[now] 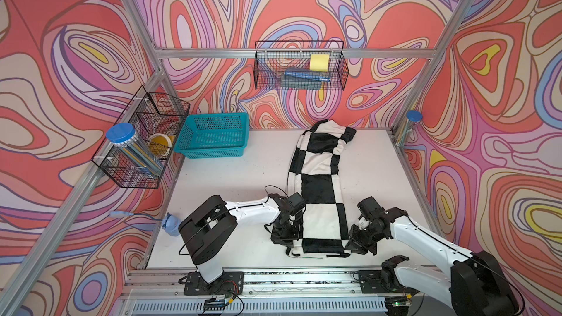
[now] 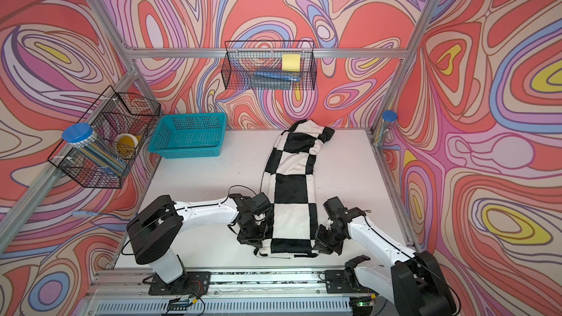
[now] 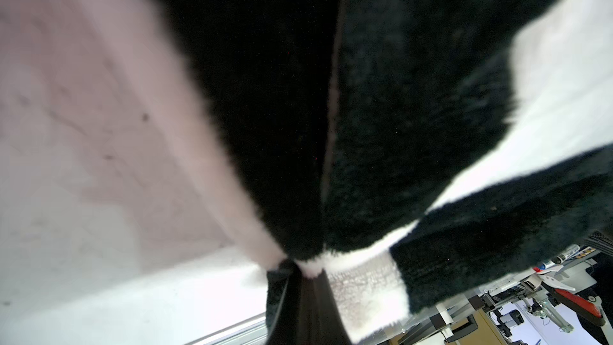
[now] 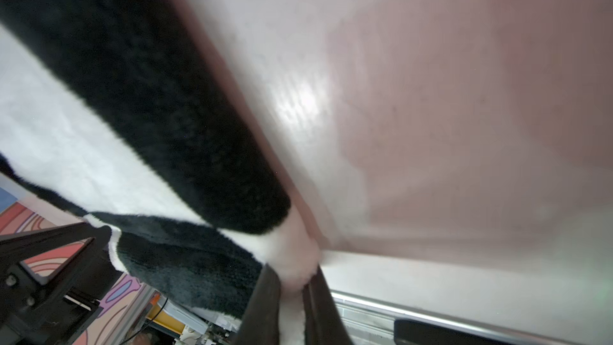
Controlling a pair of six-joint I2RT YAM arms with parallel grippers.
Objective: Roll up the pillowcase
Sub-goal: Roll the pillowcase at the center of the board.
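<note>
The pillowcase (image 1: 319,177), plush with large black and white checks, is lying folded in a long strip, its far end bunching against the back wall. It is resting on a white counter (image 1: 231,196) enclosed by swirl-patterned walls (image 1: 76,56). The left gripper (image 1: 289,243) and right gripper (image 1: 355,244) are each clamping a near corner of the cloth.

We saw the pillowcase (image 1: 322,189), a plush cloth of big black and white checkerboard squares, folded into a long narrow strip lying on the white table (image 1: 228,183). It ran from the table's near edge toward the far side. Its far end was bunched and rumpled, and each near corner was gathered to a pinched point.
</note>
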